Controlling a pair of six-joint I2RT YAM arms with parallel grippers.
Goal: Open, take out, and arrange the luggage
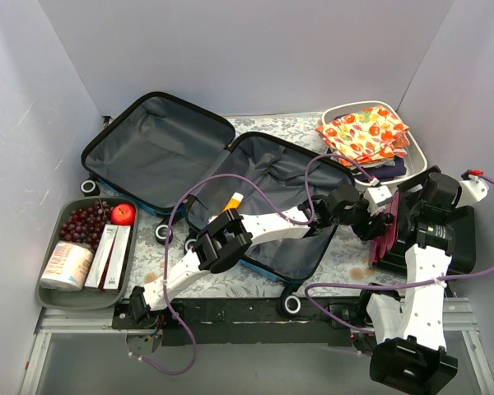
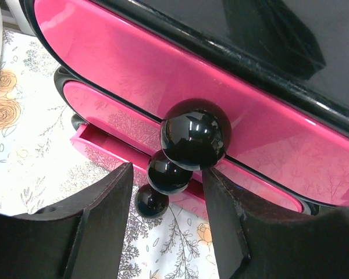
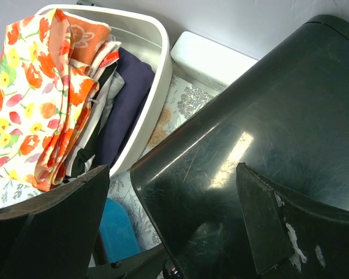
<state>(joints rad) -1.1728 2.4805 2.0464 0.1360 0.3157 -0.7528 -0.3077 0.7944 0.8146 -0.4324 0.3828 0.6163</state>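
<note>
Starting with the top cam. Got the luggage (image 1: 160, 152) flopped wide open in the middle of the table (image 1: 346, 263), both grey-lined halves facing up, with an orange-and-white tube (image 1: 232, 202) lying in the nearer half. Seeing a grey tray (image 1: 53, 288) off to its left with grapes (image 1: 86, 220), a red apple (image 1: 123, 214), a white jar (image 1: 66, 265) and two boxes (image 1: 111, 255). Also a white tub (image 1: 416, 152) far right, stuffed with flowery cloth (image 1: 364, 133). Spotting the left arm (image 1: 255, 226) stretched right across the open luggage, with the left gripper (image 1: 372, 220) up at the pink drawer fronts (image 1: 385, 239) of a glossy black case (image 1: 463, 243). Only getting the right arm (image 1: 424, 271) over that case from up here.

Left wrist next. Staring straight at those pink fronts, each with a shiny black ball knob. Fingers (image 2: 104, 221) roughly halfway apart, flanking the knobs (image 2: 195, 133): one tucked just under the biggest, the other standing clear. Not clamped on anything.

Right wrist last. Right gripper (image 3: 171, 170) spread really wide over the black case's top, not closed on it; can't tell about touching. Same white tub up left, plus dark folded stuff (image 3: 128, 99) beside the cloth. Bit of bright blue (image 3: 119, 229) low down, no idea what.
</note>
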